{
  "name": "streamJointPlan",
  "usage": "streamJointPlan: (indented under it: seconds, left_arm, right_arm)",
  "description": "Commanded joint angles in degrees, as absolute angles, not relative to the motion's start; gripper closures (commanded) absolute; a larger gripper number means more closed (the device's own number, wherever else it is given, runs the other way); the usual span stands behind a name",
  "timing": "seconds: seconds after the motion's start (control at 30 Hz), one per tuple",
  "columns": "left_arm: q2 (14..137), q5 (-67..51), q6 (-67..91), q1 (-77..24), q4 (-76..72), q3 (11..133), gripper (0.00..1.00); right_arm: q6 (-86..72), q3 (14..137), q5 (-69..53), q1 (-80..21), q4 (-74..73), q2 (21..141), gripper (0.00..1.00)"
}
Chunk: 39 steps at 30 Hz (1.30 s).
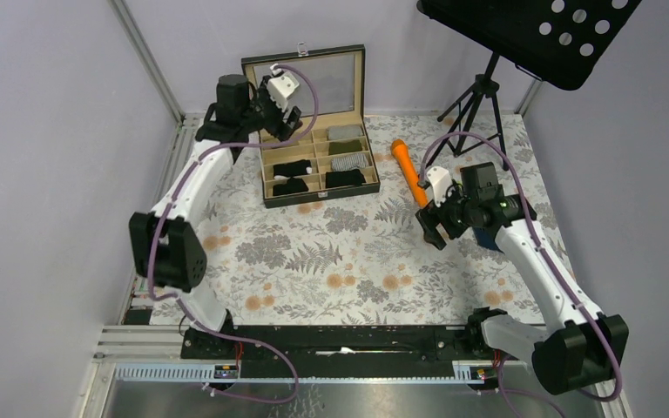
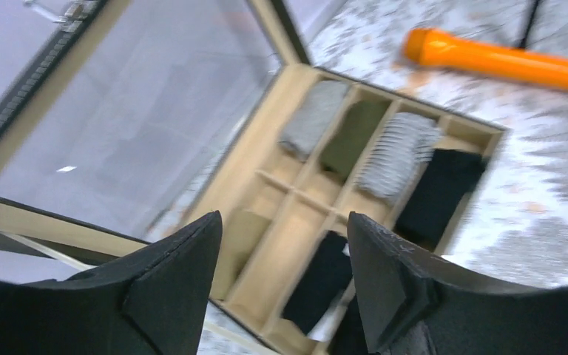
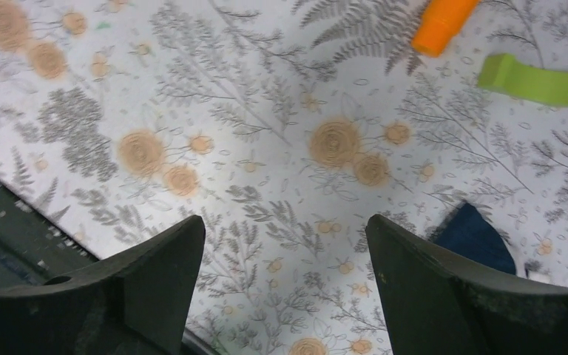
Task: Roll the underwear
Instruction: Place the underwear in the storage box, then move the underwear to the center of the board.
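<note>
Above the divided box point(image 1: 322, 198), the left claw point(image 2: 285, 222) hung with jaws well apart, empty, over compartments holding underwear bundles point(image 2: 440, 192). Over the worktop point(image 3: 266, 111), the right claw point(image 3: 285, 225) gaped wide, empty, with the navy underwear point(image 3: 477, 237) lying just beside it

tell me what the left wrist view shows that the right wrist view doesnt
Only the left wrist: the open compartment box with its glass lid up, holding underwear bundles in grey, olive, striped and black, behind the open left fingers. Only the right wrist: navy blue underwear, a dark rail at the table's edge, and the open right fingers. Both: the orange stick, the floral tablecloth, and something light green, just a sliver in the left view.
</note>
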<state>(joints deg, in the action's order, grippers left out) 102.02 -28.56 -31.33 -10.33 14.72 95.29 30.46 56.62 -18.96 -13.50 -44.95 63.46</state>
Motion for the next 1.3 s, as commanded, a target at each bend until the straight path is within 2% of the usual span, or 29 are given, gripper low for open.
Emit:
streamJointPlan:
  seconds: [0.0, 0.1, 0.17, 0.27, 0.33, 0.43, 0.5, 0.7, 1.03, 1.13, 1.27]
  left_arm:
    - [90.74, -31.49, -16.33, -12.65, 12.68, 82.72, 0.28]
    - [83.06, -32.85, -13.64, -14.14, 13.05, 73.55, 0.24]
    - [79.78, -34.32, -13.53, -14.85, 15.36, 68.71, 0.23]
    - [77.65, -36.63, -14.98, -15.82, 22.6, 63.97, 0.23]
    - [76.3, -38.31, -15.16, -16.26, 25.38, 61.28, 0.25]
    - [73.42, -39.64, -17.04, -17.45, 25.62, 57.36, 0.27]
    - [72.2, -37.96, -18.55, -18.91, 25.08, 56.0, 0.27]
    - [71.2, -37.7, -16.23, -18.98, 22.41, 55.11, 0.26]
    - [69.84, -36.74, -15.87, -17.23, 24.46, 55.29, 0.26]
    - [68.82, -33.16, -16.57, -16.06, 25.48, 56.37, 0.25]
    - [68.06, -21.95, -9.4, -12.06, 21.49, 59.12, 0.25]
  right_arm:
    - [25.36, 56.12, -12.25, -13.27, -37.27, 65.52, 0.1]
    - [23.66, 56.54, -11.53, -13.3, -35.9, 66.55, 0.07]
    - [20.93, 56.69, -6.13, -12.73, -35.13, 67.62, 0.03]
    - [20.73, 55.83, -1.48, -9.05, -36.24, 70.57, 0.04]
    - [22.33, 54.89, -0.33, -7.18, -38.33, 73.44, 0.12]
    - [25.18, 53.02, 2.37, -4.62, -40.24, 77.46, 0.35]
    - [25.31, 51.51, 4.46, -2.94, -38.38, 78.39, 0.41]
    - [24.37, 45.96, 12.59, -2.72, -26.08, 78.7, 0.4]
    - [25.31, 45.57, 14.36, -2.47, -17.86, 85.55, 0.41]
    - [25.4, 46.38, 14.74, -2.3, -16.9, 87.35, 0.41]
    - [25.22, 47.03, 15.22, -2.24, -15.94, 89.73, 0.41]
